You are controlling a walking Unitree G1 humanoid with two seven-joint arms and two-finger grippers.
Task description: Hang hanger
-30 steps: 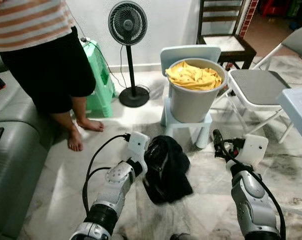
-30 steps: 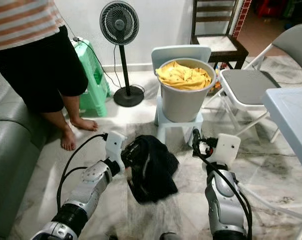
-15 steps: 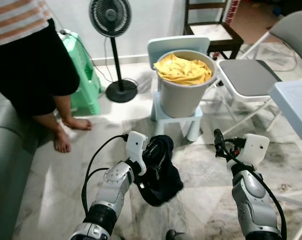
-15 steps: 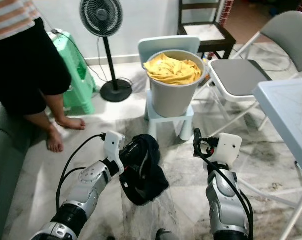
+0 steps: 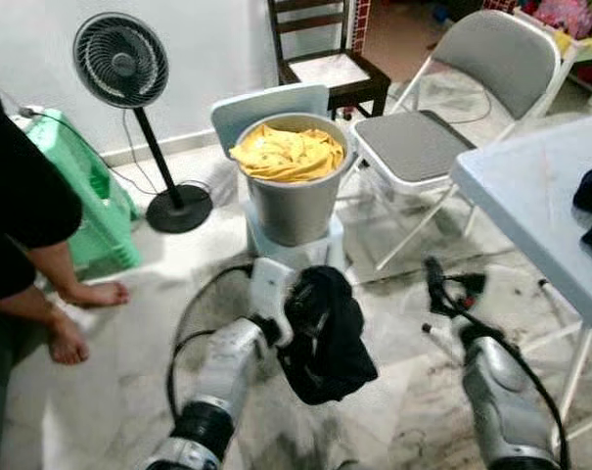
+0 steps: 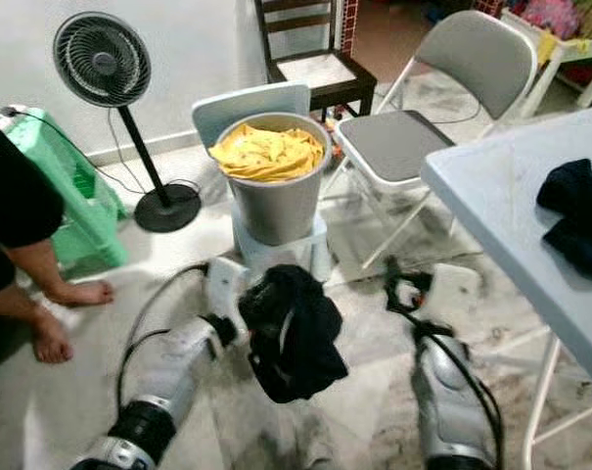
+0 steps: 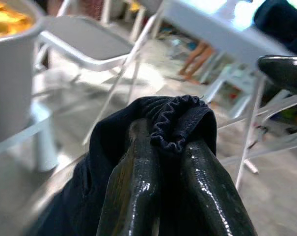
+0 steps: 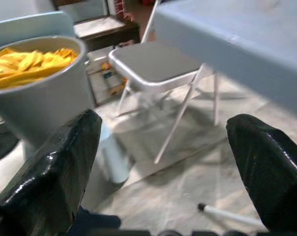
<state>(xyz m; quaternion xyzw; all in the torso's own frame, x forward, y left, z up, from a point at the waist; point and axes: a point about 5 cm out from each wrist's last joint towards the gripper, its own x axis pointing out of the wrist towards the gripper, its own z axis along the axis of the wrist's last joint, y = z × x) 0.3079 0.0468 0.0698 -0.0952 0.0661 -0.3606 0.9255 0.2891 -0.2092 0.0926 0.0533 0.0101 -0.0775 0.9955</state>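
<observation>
Fingers (image 7: 138,196) of the left gripper (image 7: 165,142) pinched together on the gathered, elastic-edged hem of a black garment (image 5: 327,333); cloth bunched over both fingertips in the left wrist view. Garment hangs in a dark fold from that gripper, held off the marble floor (image 5: 129,382), just in front of the robot and near its centre line. No hanger can be made out in the cloth. Right gripper (image 5: 434,279) raised at the same height, well apart from the garment, its fingers (image 8: 55,172) spread wide with nothing between them; a black cable loops along that arm. Just beyond the garment, a grey bucket (image 5: 291,201) filled with yellow cloth (image 5: 288,154) sits on a pale blue child's chair (image 5: 266,103). Grey folding chair (image 5: 423,142) to the right of the bucket, dark wooden chair (image 5: 320,54) behind it. Pale table (image 6: 511,215) at far right, a dark garment (image 6: 574,211) lying on it. Black standing fan (image 5: 121,61) and green plastic stool (image 5: 75,191) to the left by the wall. Person's bare feet (image 5: 75,318) and lower legs at the left edge. Head views blurred.
</observation>
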